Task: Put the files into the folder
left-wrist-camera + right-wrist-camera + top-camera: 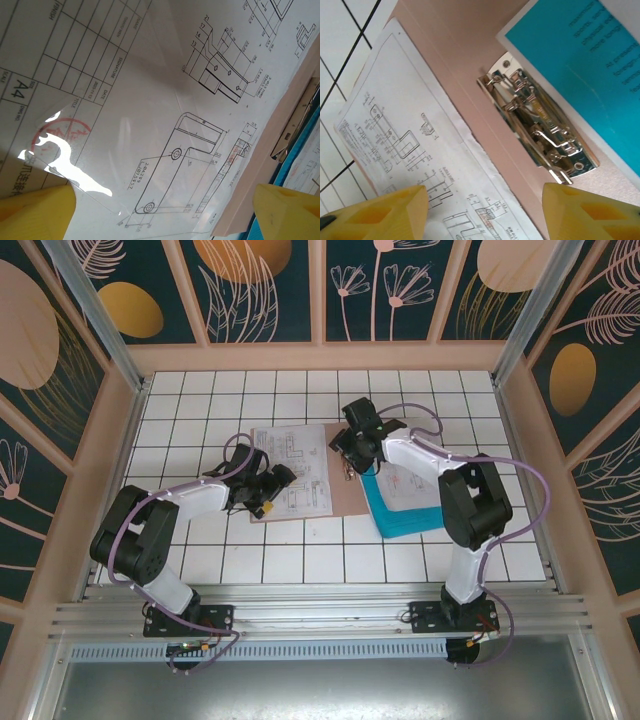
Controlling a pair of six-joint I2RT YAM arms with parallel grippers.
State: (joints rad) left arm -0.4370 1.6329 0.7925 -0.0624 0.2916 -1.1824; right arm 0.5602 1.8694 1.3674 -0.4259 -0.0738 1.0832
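Our left pincer (262, 485) hangs wide open and empty over the printed sheet (295, 470), which lies on the pink folder (346, 495). Our right pincer (485, 210), half open, holds nothing above the metal clip (540, 135). Next, we judge, the teal sheet (400, 522) needs fetching.

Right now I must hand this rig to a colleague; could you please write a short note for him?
Left end effector: open, empty, above the printed sheet.
Right end effector: open, empty, above the metal clip.
Folder: open, flat, mid-table.
Done: the printed sheet lies on it, beside the clip.
To do: teal sheet and the white page on it, at the folder's right edge; then close.
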